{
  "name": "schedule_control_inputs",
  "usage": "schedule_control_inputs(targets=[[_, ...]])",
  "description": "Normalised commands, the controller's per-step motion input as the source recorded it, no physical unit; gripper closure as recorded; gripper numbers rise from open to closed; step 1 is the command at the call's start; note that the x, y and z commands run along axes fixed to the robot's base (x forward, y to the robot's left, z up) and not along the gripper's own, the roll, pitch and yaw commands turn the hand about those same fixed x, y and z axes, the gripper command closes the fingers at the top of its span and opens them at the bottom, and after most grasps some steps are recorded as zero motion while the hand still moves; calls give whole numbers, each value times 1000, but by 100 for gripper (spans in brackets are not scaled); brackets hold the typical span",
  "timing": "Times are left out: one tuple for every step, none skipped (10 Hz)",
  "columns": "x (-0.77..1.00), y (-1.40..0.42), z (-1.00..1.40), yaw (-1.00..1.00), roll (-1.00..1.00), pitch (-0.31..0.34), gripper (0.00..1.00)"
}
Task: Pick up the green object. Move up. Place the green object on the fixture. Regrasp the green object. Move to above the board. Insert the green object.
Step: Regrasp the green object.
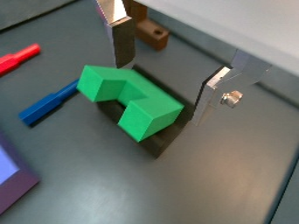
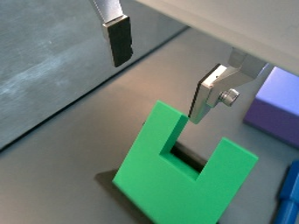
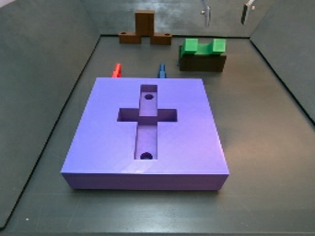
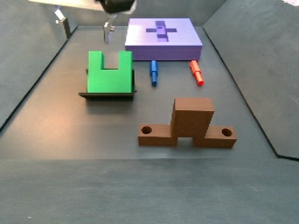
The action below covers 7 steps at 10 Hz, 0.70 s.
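Though its fingers stand well apart and hold nothing, the gripper [image 1: 170, 66] hangs over the green block [image 1: 128, 100], one silver plate [image 2: 115, 33] over its middle and the other out past its side, clear of its faces. The block rests on the dark fixture [image 1: 162, 142], notch uppermost; I judge it was set there so it can be regrasped at a better angle before going to the board [image 3: 149, 128]. In a side view the gripper [image 4: 84, 22] sits above the block's far end, with the board beyond. The fixture is plainly visible beneath the block, showing in one side view as a dark box [image 4: 105, 94]. The gripper is cut off in both side views. A red peg [image 4: 197, 72], blue peg [image 4: 153, 71] and brown piece [image 4: 187, 124] lie aside.
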Motion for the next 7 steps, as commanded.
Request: schedule_control_inputs(targets=[[94,0,46,0,1000,206,0],[200,-63,86,0,1000,291,0],[231,-140,123,14,1000,391,0],[240,-140,123,17,1000,391,0],[243,-140,120,17,1000,389,0],[260,-137,114,23,1000,366,0],[294,-186,0,83,1000,311,0]])
